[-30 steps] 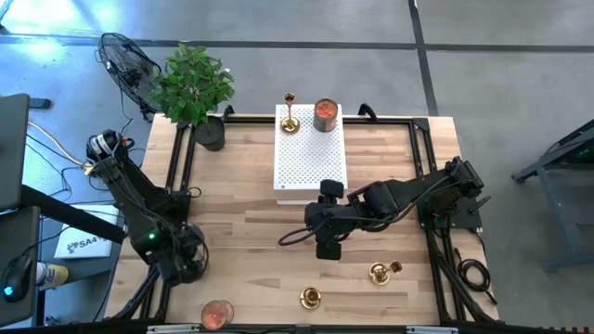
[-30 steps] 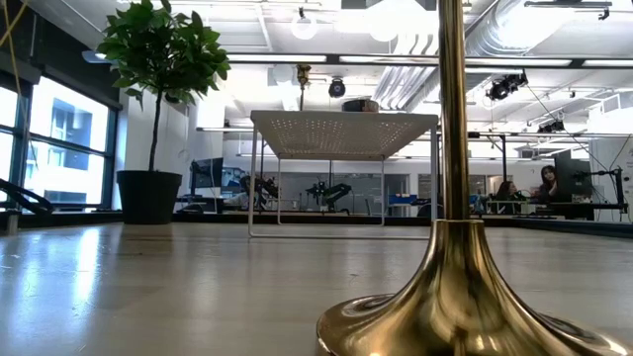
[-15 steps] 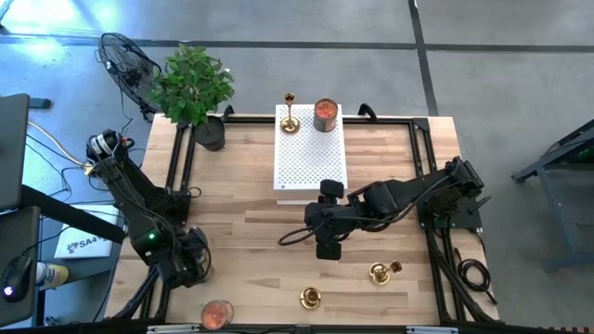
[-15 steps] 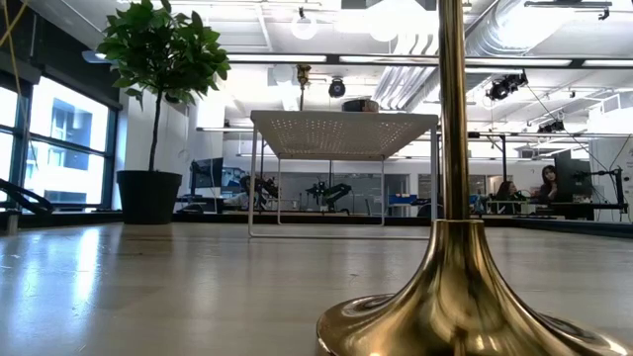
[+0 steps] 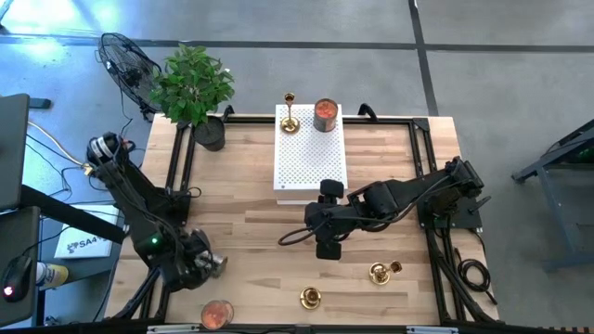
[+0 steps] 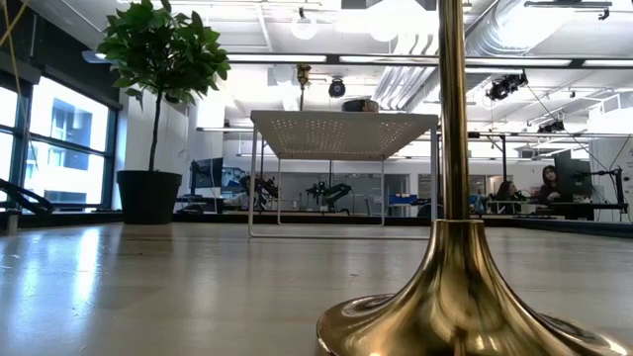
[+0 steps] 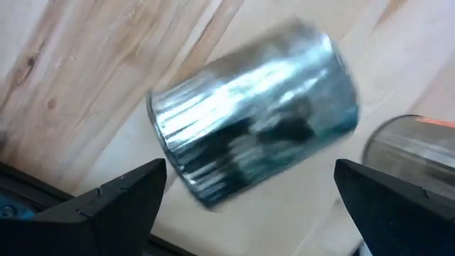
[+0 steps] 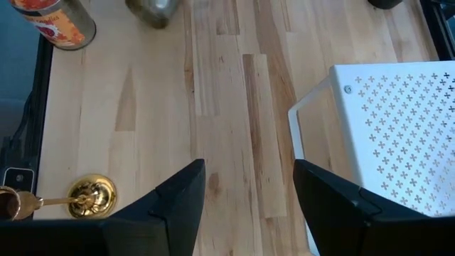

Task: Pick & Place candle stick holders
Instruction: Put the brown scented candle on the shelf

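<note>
1. Since the earlier frames the left arm's wrist has swung out toward the table's middle, so the left gripper (image 5: 212, 263) now shows near the front-left corner with a silvery tin can (image 7: 252, 121) lying on its side just ahead of it; the right arm has not moved.
2. The left gripper's fingers (image 7: 117, 203) stand wide apart, either side of the silvery tin can but not touching it.
3. The right gripper (image 5: 327, 249) hovers over the table's middle, in front of the white perforated riser (image 5: 311, 148), its fingers (image 8: 178, 206) apart and holding nothing.
4. One candle stick holder (image 5: 290, 113) stands upright on the riser's far edge beside a red-labelled can (image 5: 325, 114).
5. An upright holder (image 5: 310, 297) stands at the front edge, and another upright holder (image 5: 382, 272) stands to its right.
6. Judged from this, a pick of the tin can is under way.
7. The next move probably calls for the left gripper to descend over the tin can and close.
</note>
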Motion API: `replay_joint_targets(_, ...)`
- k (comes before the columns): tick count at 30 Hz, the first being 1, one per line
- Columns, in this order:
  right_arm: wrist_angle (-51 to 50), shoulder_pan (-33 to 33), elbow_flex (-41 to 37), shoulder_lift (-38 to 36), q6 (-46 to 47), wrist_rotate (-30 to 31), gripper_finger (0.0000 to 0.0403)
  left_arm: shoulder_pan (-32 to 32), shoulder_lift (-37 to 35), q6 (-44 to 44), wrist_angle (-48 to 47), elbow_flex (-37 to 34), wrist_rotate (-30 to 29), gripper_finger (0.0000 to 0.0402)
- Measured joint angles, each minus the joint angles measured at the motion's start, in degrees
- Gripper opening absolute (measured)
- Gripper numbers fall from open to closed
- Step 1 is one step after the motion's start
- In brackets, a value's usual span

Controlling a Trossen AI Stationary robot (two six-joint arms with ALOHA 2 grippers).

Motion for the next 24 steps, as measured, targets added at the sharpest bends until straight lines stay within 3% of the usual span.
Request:
replay_joint_targets(17, 0.02, 0.0, 0.0, 0.0, 0.0, 1.19, 0.0208, 0.02, 6.57, 0.26, 3.24, 0.0, -0.57, 0.0397)
replay_joint_targets(24, 0.02, -0.02, 0.0, 0.0, -0.01, 1.22, 0.0208, 0.02, 6.59, -0.41, -1.93, 0.0, -0.11, 0.0397)
